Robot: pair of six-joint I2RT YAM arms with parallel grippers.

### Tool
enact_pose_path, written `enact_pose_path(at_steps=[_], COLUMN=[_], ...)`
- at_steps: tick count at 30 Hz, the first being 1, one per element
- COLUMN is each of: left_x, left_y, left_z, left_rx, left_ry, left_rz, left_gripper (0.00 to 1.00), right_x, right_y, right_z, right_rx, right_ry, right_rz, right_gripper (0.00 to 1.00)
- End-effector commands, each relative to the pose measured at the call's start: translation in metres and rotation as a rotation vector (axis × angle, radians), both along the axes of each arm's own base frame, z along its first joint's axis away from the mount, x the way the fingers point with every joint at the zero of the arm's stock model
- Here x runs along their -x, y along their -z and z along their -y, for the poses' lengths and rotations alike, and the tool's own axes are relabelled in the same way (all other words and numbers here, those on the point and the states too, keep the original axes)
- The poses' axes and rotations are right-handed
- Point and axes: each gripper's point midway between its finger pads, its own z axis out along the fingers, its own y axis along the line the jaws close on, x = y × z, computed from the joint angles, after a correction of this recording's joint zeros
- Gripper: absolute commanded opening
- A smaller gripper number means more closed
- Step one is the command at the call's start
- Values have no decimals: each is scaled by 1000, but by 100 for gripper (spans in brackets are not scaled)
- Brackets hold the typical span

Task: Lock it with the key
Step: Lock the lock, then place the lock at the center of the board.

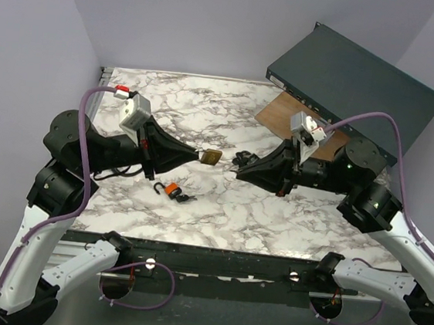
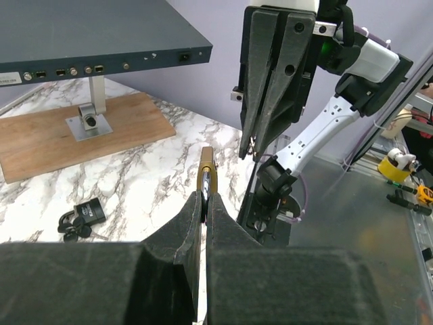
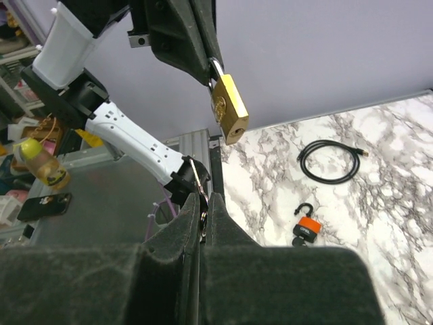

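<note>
- Right gripper (image 3: 205, 203): jaws pressed nearly together, pinching a thin metal piece that looks like the key (image 3: 202, 220). Only its edge shows, so I can't read the key's orientation.
- Left gripper (image 2: 204, 203): jaws clamped on the brass padlock (image 3: 229, 108), gripping it at the shackle end. The body sticks out past the fingertips and is held up in the air off the table.
- The two grippers face each other tip to tip over mid-table, with the padlock between them. There is a gap between key and lock, no contact.
- Can't tell whether the shackle is latched.
- Marble table (image 1: 273, 215) below: an orange padlock (image 1: 171, 191) with its shackle open lies near the left arm.
- Black padlock with keys (image 2: 84, 215) lies close to the wooden board (image 2: 40, 145).
- A coiled black cable (image 3: 331, 161) lies further out.
- Dark rack unit (image 1: 357, 80) is at the back right, above the board.
</note>
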Motion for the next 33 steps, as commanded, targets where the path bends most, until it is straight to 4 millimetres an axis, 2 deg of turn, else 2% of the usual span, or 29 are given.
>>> enact_pose_path(at_steps=[1, 7, 12, 17, 23, 27, 30, 33], left_x=[-11, -46, -79, -113, -135, -138, -133, -128], left_y=[-8, 9, 34, 79, 135, 164, 186, 209], left_z=[-3, -3, -1, 5, 22, 43, 72, 103], left_rx=[23, 16, 20, 32, 48, 43, 31, 24], left_ry=[-57, -183, -275, -366, -371, -349, -306, -257], left_rz=[17, -100, -199, -366, -551, -637, -690, -766], left_gripper=[0, 0, 0, 0, 0, 0, 0, 0], right_x=[-18, -61, -95, -131, -164, -175, -179, -175], right_y=[22, 52, 95, 133, 180, 207, 225, 243], right_z=[7, 13, 15, 28, 57, 83, 109, 127], right_rx=[51, 110, 210, 291, 314, 310, 294, 303], right_ry=[125, 365, 549, 770, 899, 1007, 1084, 1147], right_rz=[-36, -148, -266, -384, -582, -682, -756, -821], right_gripper=[1, 1, 1, 1, 1, 1, 1, 1])
